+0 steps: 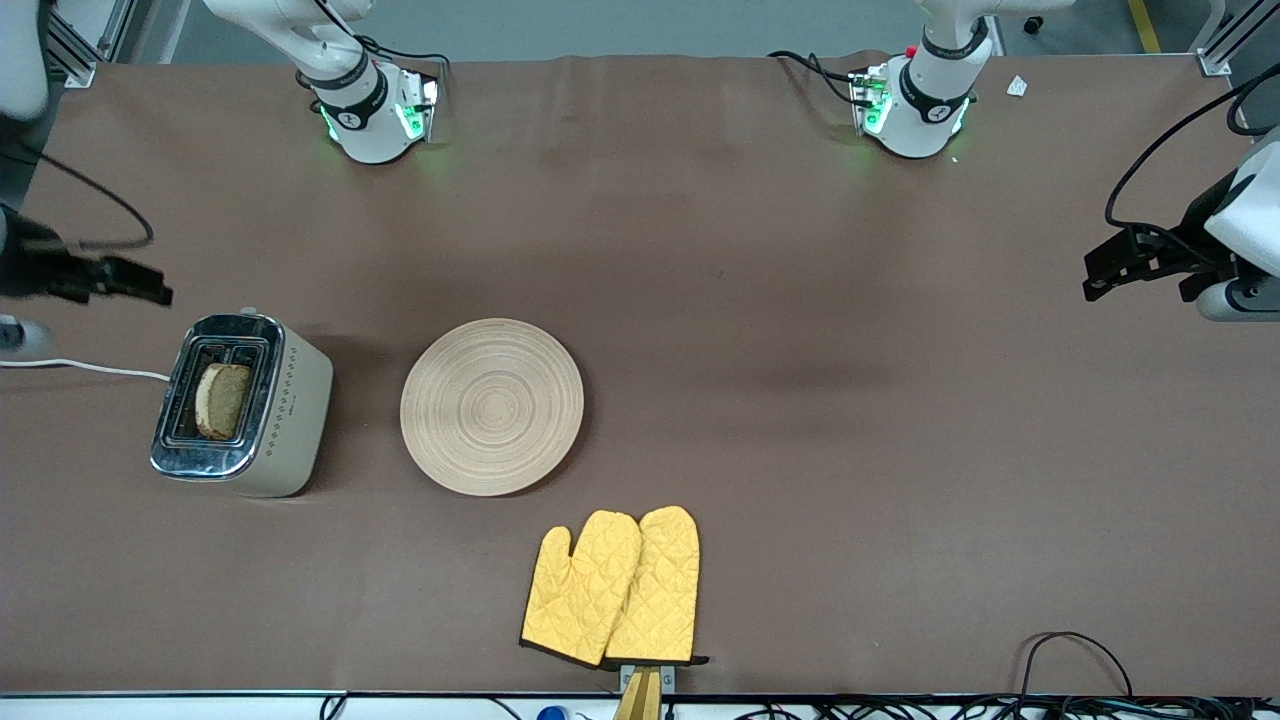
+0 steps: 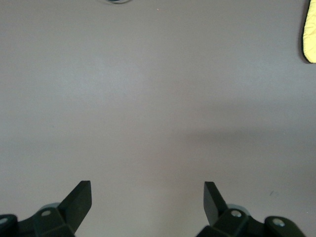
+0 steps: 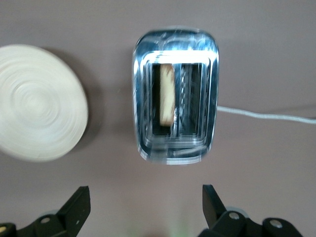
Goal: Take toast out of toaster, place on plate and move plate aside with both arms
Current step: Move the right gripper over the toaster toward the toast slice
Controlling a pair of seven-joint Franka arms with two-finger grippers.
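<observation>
The toast [image 1: 222, 400] stands upright in one slot of a chrome and cream toaster [image 1: 240, 405] at the right arm's end of the table. The right wrist view shows the toast [image 3: 167, 95] edge-on in the toaster [image 3: 175, 94]. The round light-wood plate [image 1: 492, 406] lies flat beside the toaster, toward the table's middle, and shows in the right wrist view as the plate [image 3: 37, 101]. My right gripper [image 1: 135, 283] hangs open and empty over the cloth close to the toaster; its jaws [image 3: 146, 207] stand wide. My left gripper [image 1: 1105, 273] hovers open and empty over bare cloth at the left arm's end [image 2: 147, 202].
A pair of yellow quilted oven mitts [image 1: 612, 587] lies nearer to the front camera than the plate; one mitt's edge [image 2: 310, 34] shows in the left wrist view. The toaster's white cable [image 1: 90, 368] runs off the right arm's end of the table. A brown cloth [image 1: 800, 350] covers the table.
</observation>
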